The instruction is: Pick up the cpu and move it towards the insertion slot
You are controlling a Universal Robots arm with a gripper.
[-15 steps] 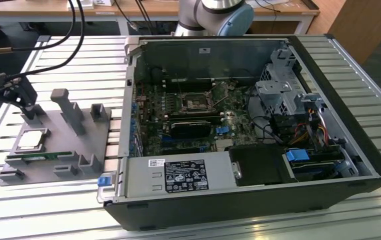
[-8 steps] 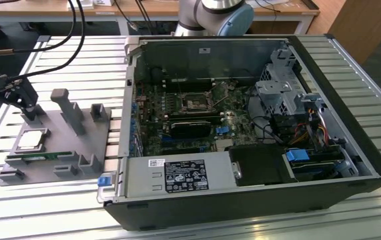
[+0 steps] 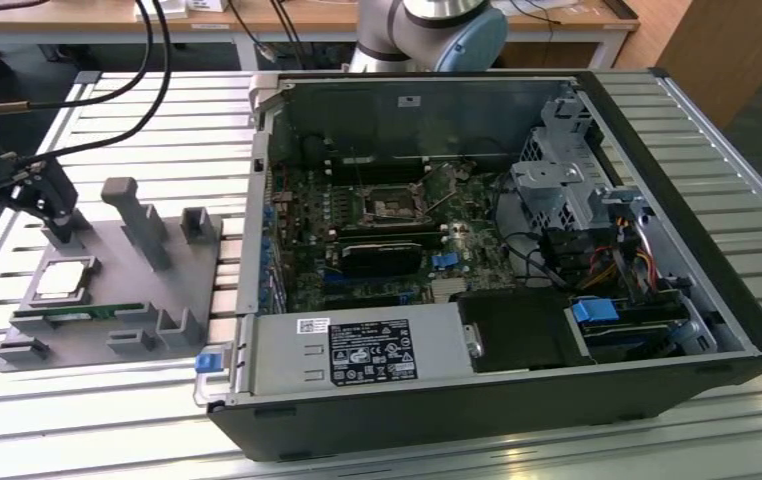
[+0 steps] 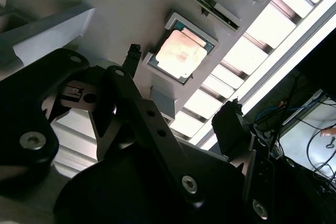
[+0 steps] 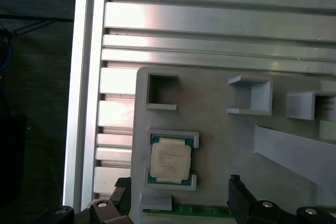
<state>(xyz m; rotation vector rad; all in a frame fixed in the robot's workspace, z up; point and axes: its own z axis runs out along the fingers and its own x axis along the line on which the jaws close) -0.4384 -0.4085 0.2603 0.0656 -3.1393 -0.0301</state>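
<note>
**While the cpu [image 5: 169,162] lies in its grey tray [image 5: 210,145], the gripper [image 5: 178,180] hangs spread above it**

Where the fingers [image 5: 234,192] edge into the first wrist view, we see them wide apart, holding nothing. Beyond them the cpu rests flat in a pocket of the tray, touching neither finger. Farther off, the open computer case [image 3: 488,420] stands on the exterior view's right.

I am operating in a robotics lab. Indicators: a slotted aluminium table [image 3: 715,140], an opened computer case [image 3: 488,420] on it, a grey fixture tray [image 3: 88,345] beside it, and wooden workbenches [image 3: 328,18] behind.
</note>
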